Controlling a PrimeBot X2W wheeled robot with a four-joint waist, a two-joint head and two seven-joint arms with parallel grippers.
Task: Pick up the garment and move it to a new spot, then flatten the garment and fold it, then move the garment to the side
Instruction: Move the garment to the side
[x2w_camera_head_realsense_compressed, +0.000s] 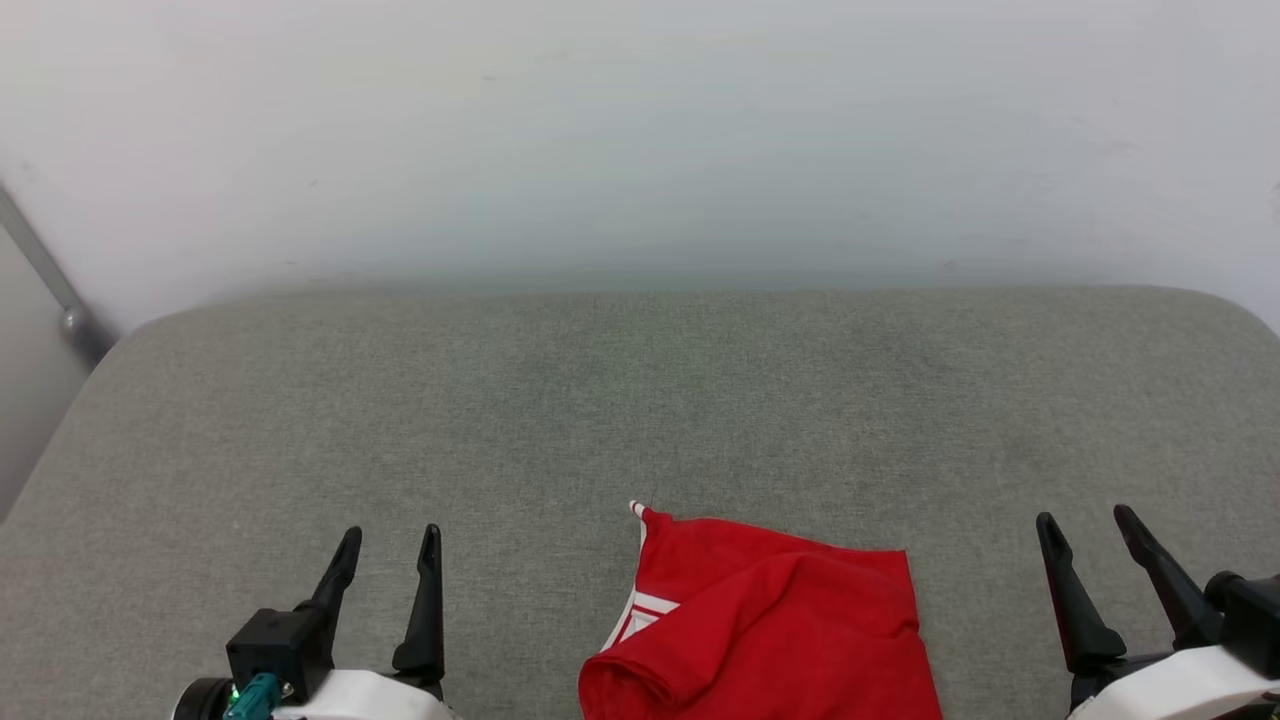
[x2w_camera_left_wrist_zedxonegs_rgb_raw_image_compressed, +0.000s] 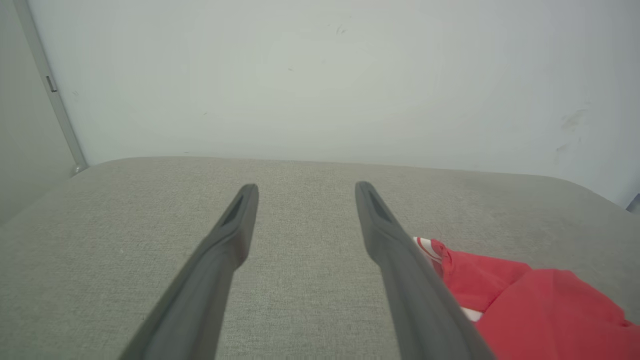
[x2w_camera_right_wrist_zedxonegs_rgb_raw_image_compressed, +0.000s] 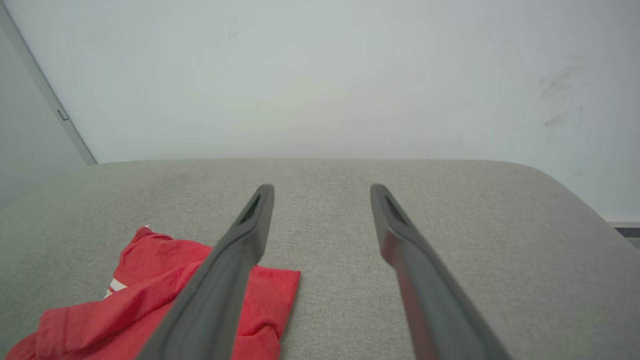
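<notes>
L pincer (x2w_camera_head_realsense_compressed: 390, 538): fingers wide apart, empty, touching nothing, over bare grey fabric surface (x2w_camera_head_realsense_compressed: 640, 400). R pincer (x2w_camera_head_realsense_compressed: 1085, 520): same, spread wide, nothing held. Garment (x2w_camera_head_realsense_compressed: 770, 630) lies crumpled on the surface btwn the two, clear of both. Red, w/ white-striped trim at its L edge, lower part cut off by head view's bottom edge. White wall (x2w_camera_head_realsense_compressed: 640, 130) behind.
</notes>
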